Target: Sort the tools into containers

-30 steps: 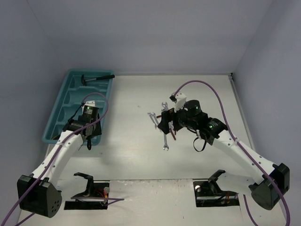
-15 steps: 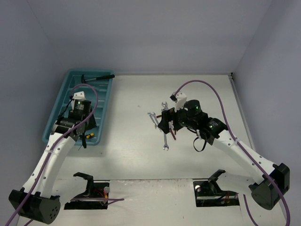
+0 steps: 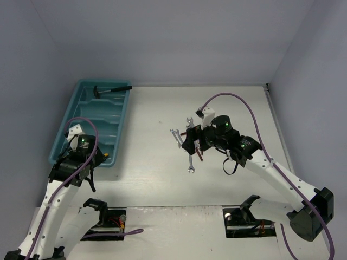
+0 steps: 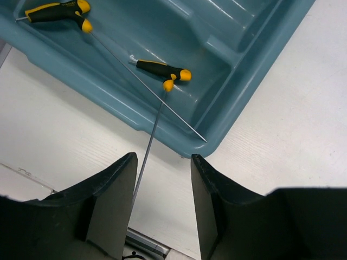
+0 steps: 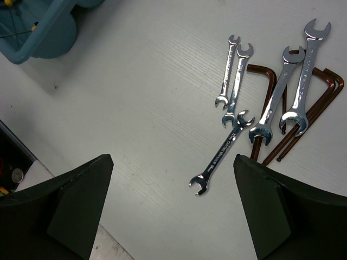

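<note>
Hammer (image 3: 114, 89) and screwdrivers (image 4: 162, 67) in tray (image 3: 92, 122). Wrenches (image 5: 237, 81) and brown keys (image 5: 259, 67) unsorted on bench (image 3: 157, 162) under right pincer (image 5: 168, 206), open, empty. Left pincer (image 4: 162, 206) open, empty, by tray's near end. Maybe a third done.

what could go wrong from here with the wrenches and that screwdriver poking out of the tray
1. Two wrenches lie across the reddish-brown hex keys, so the open right end effector may pinch or drag several tools at once.
2. One screwdriver has its shaft sticking out over the rim of the tray, in line with the gap of the open left end effector. A bump there could lever it out.
</note>
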Controlling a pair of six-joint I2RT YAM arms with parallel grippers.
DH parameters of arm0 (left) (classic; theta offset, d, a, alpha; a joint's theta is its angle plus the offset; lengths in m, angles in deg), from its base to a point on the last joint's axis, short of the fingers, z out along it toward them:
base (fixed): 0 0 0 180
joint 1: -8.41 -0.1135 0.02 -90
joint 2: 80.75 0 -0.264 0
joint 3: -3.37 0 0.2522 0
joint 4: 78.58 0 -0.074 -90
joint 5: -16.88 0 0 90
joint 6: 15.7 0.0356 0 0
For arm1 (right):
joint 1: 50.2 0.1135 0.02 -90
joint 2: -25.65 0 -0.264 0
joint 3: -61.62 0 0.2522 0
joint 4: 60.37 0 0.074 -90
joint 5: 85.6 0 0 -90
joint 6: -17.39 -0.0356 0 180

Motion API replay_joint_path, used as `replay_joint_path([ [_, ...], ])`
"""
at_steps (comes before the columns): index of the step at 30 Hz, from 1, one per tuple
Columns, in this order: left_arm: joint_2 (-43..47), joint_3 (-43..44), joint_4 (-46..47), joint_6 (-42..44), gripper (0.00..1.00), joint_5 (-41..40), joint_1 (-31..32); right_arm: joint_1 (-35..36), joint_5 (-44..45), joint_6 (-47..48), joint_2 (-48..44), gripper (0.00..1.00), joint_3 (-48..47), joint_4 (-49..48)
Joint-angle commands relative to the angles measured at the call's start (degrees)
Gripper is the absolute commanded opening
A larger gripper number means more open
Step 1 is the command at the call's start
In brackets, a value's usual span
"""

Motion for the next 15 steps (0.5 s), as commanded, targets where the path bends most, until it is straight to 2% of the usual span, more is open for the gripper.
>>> replay_joint_path([
  [1, -1.1, 1.4, -2.7, -3.9, 0.41, -2.1, -0.2, 0.5, -1.6, -0.2, 0.1, 0.91, -0.9, -3.0],
  [10, -3.5, 1.5, -8.9, -7.6, 0.42, -4.3, -0.2, 0.7, -1.7, -0.1, 0.0, 0.91, -0.7, -3.1],
  [15, -6.3, 0.5, -9.0, -8.6, 0.42, -1.6, -0.2, 0.7, -1.7, 0.0, 0.1, 0.91, -0.8, -3.1],
])
